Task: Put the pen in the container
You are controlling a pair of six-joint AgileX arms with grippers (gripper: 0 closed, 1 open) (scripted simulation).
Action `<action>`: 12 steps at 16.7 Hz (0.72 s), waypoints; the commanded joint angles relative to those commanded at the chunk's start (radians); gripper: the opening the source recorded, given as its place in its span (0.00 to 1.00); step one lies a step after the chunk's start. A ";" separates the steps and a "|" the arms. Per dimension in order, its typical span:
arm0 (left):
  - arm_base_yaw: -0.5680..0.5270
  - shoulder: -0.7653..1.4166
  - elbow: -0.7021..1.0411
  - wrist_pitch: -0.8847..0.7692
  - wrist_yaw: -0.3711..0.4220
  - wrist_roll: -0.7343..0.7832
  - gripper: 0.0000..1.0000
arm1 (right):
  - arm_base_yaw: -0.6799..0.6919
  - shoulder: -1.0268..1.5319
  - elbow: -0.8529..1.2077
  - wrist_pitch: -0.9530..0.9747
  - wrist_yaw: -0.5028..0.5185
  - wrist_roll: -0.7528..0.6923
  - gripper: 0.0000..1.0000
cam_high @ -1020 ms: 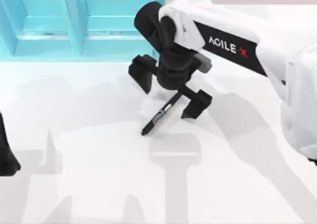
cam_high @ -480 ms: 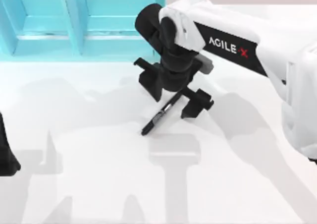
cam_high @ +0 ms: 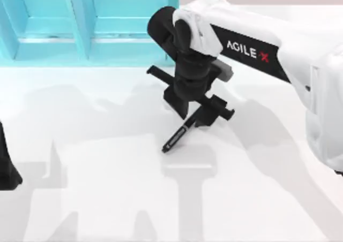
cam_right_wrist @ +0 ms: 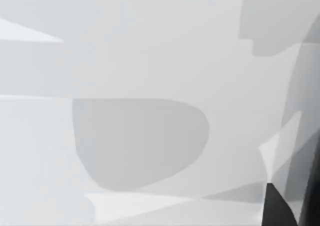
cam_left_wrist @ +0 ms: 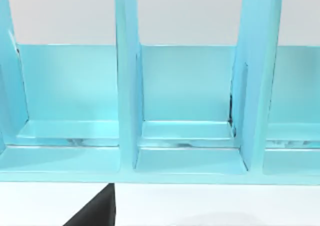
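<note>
Pincer (cam_high: 194,112) (right) closed on pen (cam_high: 176,136)

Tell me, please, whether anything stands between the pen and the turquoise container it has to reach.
Nothing visible does. The right hand is shut on the pen above the middle of the white table, and the tabletop between it and the container at the far left is bare.

Finishes as we see them: our right gripper (cam_high: 192,111) matt black, plastic-looking; the pen (cam_high: 178,135) in its fingers black with a faint sheen; our right arm shell (cam_high: 300,49) smooth white, satin; the container (cam_high: 88,22), upper left of the frame, glossy turquoise plastic with bright floor reflections (cam_left_wrist: 185,136); table (cam_high: 107,199) matt white, smooth
</note>
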 joint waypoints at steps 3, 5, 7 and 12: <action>0.000 0.000 0.000 0.000 0.000 0.000 1.00 | 0.000 0.000 0.000 0.000 0.000 0.000 0.00; 0.000 0.000 0.000 0.000 0.000 0.000 1.00 | -0.007 -0.076 -0.024 -0.061 0.018 -0.033 0.00; 0.000 0.000 0.000 0.000 0.000 0.000 1.00 | -0.007 -0.070 -0.009 -0.075 0.018 -0.031 0.00; 0.000 0.000 0.000 0.000 0.000 0.000 1.00 | -0.010 -0.006 0.211 -0.257 0.018 -0.020 0.00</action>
